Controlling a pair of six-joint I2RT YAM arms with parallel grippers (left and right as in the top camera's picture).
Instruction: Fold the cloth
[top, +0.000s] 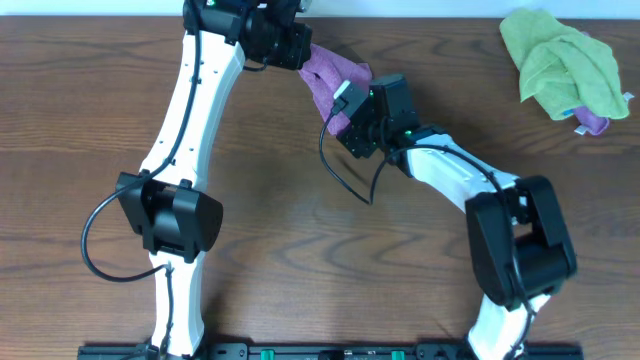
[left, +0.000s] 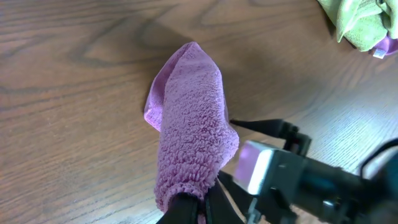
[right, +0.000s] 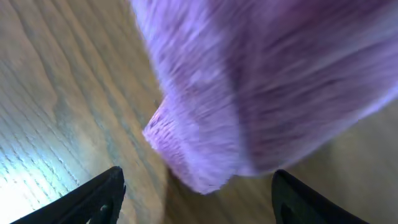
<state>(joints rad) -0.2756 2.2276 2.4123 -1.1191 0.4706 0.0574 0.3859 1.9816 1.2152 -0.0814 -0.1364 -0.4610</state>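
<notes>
The left claw is clamping tight on one end of the plain purple, fluffy microfibre cloth, near the far edge of the brown wood-grain tabletop. In the left wrist view the two dark fingers are pinching together on the bunched end of the cloth, and the rest of it is stretching away from them as a narrow, gathered roll with a folded tip pointing toward the wood. I cannot tell whether that tip is touching the tabletop.

The right claw is sitting just beside the cloth, on its near side, and its jaws are standing wide apart with nothing between them gripped. In the right wrist view the two black fingertips are showing at the bottom corners, well apart from each other, while the cloth is hanging blurred in front of and above them, its stitched hem end pointing down between them. The right claw's body is also appearing in the left wrist view, close to the cloth's gripped end.

A crumpled lime-green cloth is lying at the far right corner of the tabletop, well apart from both claws, with a small purple scrap peeking out at its near edge.
</notes>
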